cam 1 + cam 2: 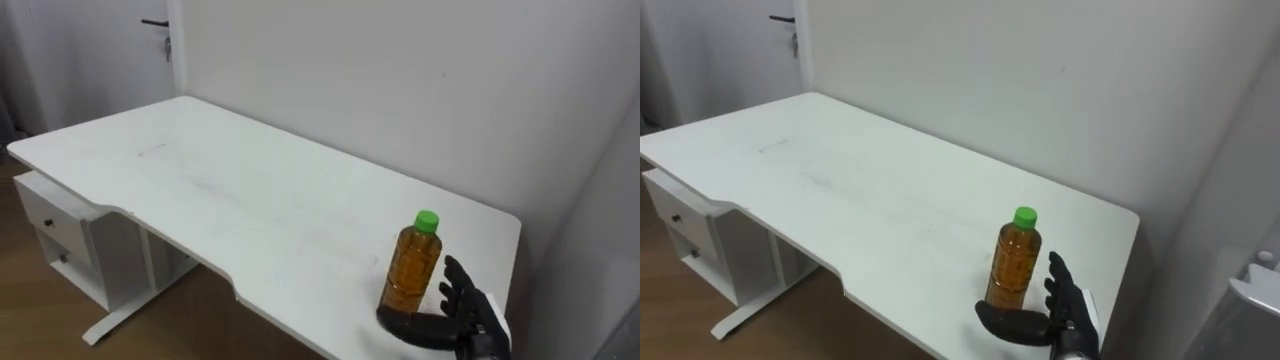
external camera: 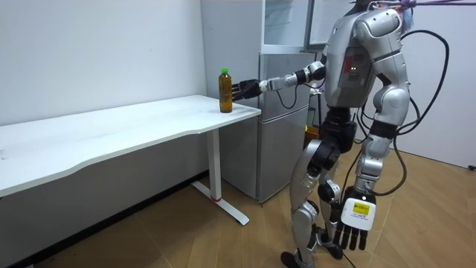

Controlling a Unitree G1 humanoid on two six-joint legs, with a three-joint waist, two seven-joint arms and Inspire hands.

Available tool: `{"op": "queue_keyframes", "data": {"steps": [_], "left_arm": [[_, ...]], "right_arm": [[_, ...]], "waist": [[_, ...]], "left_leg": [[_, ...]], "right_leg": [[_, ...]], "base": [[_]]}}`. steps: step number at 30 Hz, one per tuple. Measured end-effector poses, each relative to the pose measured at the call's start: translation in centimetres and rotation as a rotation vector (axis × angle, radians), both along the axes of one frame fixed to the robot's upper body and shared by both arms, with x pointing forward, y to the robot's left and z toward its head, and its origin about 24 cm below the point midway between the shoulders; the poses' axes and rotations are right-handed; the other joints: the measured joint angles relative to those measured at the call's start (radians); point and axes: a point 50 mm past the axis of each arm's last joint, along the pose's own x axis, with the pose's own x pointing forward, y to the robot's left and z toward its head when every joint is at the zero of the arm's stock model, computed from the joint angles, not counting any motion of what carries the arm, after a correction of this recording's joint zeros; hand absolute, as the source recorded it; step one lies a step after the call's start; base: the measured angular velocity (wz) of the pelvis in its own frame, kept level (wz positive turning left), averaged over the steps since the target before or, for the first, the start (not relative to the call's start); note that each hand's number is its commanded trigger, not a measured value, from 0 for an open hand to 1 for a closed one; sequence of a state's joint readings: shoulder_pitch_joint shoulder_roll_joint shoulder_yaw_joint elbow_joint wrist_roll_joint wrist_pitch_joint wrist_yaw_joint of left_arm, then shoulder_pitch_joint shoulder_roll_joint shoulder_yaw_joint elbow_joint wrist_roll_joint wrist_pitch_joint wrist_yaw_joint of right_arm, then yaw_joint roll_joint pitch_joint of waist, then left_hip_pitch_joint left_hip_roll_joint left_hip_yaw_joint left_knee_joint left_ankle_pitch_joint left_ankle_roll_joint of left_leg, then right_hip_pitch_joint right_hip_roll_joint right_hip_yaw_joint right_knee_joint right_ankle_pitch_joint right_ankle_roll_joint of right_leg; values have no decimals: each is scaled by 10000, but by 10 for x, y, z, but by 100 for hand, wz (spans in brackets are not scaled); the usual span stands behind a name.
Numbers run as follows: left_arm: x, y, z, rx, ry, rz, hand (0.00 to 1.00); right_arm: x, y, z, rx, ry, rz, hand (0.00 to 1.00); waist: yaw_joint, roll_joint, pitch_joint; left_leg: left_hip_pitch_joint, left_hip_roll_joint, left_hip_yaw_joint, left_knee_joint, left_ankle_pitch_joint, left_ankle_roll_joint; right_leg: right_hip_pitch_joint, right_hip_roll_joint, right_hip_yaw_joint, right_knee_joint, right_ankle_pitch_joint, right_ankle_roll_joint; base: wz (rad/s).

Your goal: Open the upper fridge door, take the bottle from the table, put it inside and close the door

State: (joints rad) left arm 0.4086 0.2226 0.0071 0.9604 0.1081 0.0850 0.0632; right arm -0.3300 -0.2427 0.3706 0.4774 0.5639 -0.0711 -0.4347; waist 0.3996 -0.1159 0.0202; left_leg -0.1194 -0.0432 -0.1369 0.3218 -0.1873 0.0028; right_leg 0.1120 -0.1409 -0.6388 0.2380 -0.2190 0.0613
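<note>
An amber bottle (image 1: 412,270) with a green cap stands upright on the white table (image 1: 250,190), close to its right end and front edge. My right hand (image 1: 465,310) is open beside it. The thumb lies in front of the bottle's base and the fingers are spread just to its right, not closed round it. The room view has the same bottle (image 2: 225,91) at the table's corner, with my right hand (image 2: 242,90) stretched out to it. I stand beside the grey fridge (image 2: 282,134). My left hand (image 2: 353,225) hangs open by my leg.
The fridge's upper part (image 2: 286,22) rises behind my reaching arm. A white drawer unit (image 1: 60,230) sits under the table's left end. A door with a dark handle (image 1: 155,22) is at the far left. The wall runs close behind the table.
</note>
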Motion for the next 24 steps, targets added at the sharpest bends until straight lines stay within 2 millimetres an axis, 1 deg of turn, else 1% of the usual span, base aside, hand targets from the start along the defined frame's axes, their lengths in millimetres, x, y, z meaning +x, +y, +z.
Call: {"op": "queue_keyframes", "data": {"steps": [2,8,14,20,24], "left_arm": [[0,1,0,27,-51,158,0],[1,5,2,53,-174,406,0],[3,11,4,124,-360,604,0],[0,12,5,124,-273,596,0],[-2,13,5,130,-221,605,0]], "right_arm": [[0,-2,-3,-37,157,-139,0],[-1,-4,-5,203,290,-325,0],[-4,-12,-17,111,848,-819,0],[1,-14,-14,65,738,-1019,0],[6,-14,-10,-4,645,-1110,0]], "waist": [[45,-9,-10],[136,2,-7],[211,31,9],[203,40,14],[225,44,17]], "left_leg": [[4,-2,16,1,4,5],[-13,-4,9,18,11,4],[-103,-22,-3,52,20,20],[-185,-24,-24,52,31,18],[-295,-33,-61,53,52,25]], "right_leg": [[-6,-4,20,1,0,0],[15,0,5,-1,0,-1],[-5,-14,-40,-1,0,-1],[-81,-8,-39,3,1,-2],[-143,-9,-126,0,1,-2]], "base": [[0],[0],[2],[1],[7]]}}
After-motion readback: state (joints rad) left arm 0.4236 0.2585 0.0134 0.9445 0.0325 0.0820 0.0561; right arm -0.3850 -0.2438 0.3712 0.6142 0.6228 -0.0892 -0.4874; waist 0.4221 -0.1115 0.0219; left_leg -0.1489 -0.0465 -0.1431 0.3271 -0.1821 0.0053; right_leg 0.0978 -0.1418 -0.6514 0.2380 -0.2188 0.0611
